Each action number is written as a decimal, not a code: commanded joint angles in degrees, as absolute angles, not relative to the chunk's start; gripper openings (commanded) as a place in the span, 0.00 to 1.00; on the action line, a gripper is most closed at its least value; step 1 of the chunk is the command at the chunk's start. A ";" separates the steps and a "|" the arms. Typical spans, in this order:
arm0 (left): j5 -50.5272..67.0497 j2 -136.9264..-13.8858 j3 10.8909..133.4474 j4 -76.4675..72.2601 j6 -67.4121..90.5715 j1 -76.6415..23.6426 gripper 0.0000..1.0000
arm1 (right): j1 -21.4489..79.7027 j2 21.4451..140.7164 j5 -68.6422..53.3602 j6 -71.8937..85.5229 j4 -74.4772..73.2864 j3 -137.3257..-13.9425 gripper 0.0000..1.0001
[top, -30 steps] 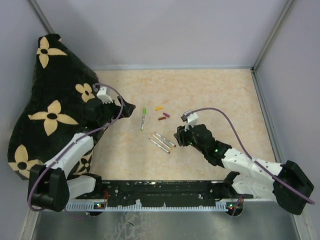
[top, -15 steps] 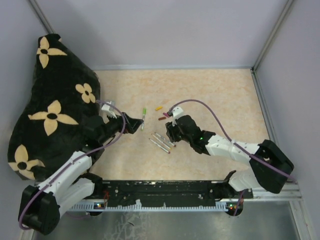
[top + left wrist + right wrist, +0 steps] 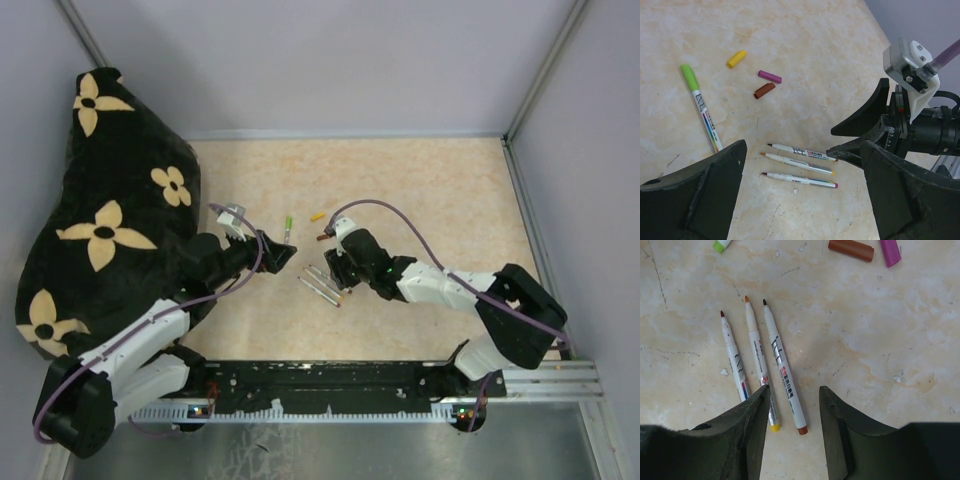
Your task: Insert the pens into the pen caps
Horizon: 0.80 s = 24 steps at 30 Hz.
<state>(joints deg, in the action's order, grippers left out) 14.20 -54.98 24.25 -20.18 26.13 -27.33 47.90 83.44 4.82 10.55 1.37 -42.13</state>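
Three uncapped pens (image 3: pixel 760 365) are seen lying side by side on the bench (image 3: pixel 430 190), near its middle, their tips turned toward 11 o'clock in the right wrist view. The right pincer (image 3: pixel 792 405) is held just above their tail ends with its jaws parted and nothing between them; the brown-ended pen (image 3: pixel 782 367) lies in line with the gap. A fourth pen (image 3: pixel 702 107), already fitted with a green cap, is found at 10 o'clock from the three, well apart. The left pincer (image 3: pixel 800 200) is spread wide and empty, positioned near the lower end of that capped pen. Three loose caps are grouped at 12 o'clock from the uncapped pens: a yellow cap (image 3: pixel 737 58), a magenta cap (image 3: pixel 770 76) and a brown cap (image 3: pixel 764 90), the last two close together. A black flower-patterned bag (image 3: pixel 90 200) is placed at the bench's 9 o'clock edge
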 commanded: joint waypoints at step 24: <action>10.81 -54.51 23.81 -22.17 26.54 -28.80 0.98 | 49.26 87.29 5.89 10.28 0.67 -44.65 0.40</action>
